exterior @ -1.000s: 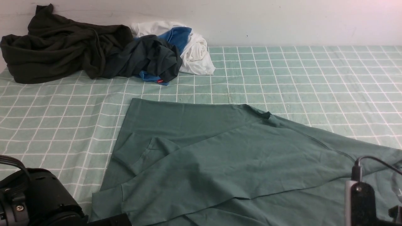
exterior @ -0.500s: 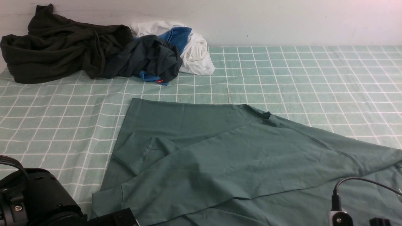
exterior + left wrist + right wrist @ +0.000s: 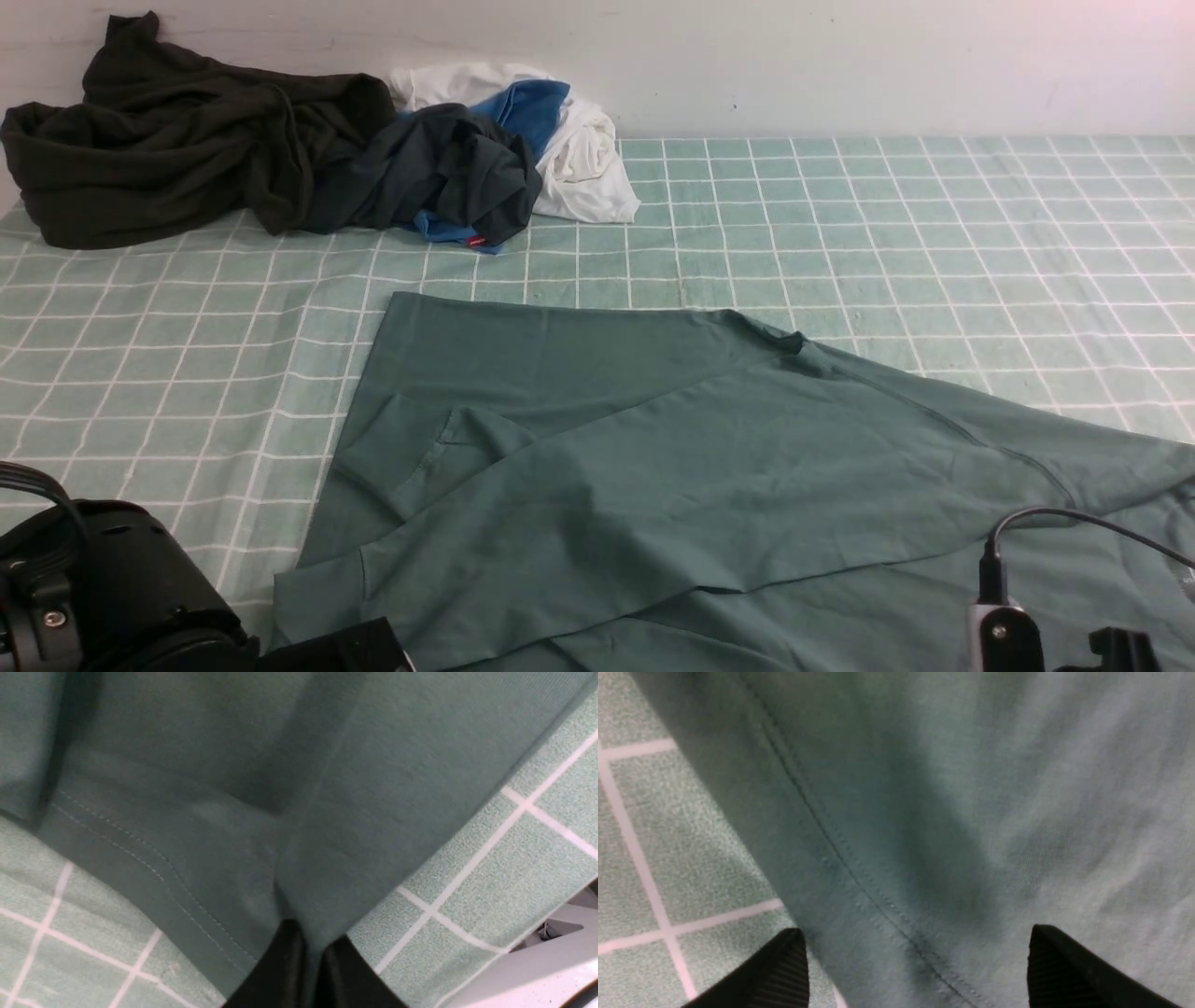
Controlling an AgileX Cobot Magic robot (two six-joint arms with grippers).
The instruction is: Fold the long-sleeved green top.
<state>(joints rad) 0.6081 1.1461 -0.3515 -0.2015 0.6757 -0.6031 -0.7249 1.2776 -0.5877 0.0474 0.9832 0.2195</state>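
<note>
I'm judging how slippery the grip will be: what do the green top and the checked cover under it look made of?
The green top looks like soft, matte knit jersey, probably cotton: fine knit grain, a double-stitched hem and soft creases. The checked cover looks like matte cloth with a grainy, slightly napped surface and white grid lines; its fibre cannot be told.

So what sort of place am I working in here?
Probably a clothes-folding test bench: a green checked cloth over a flat surface, a bare white wall behind, crumpled garments heaped at the back, and the green long-sleeved top spread in front.
</note>
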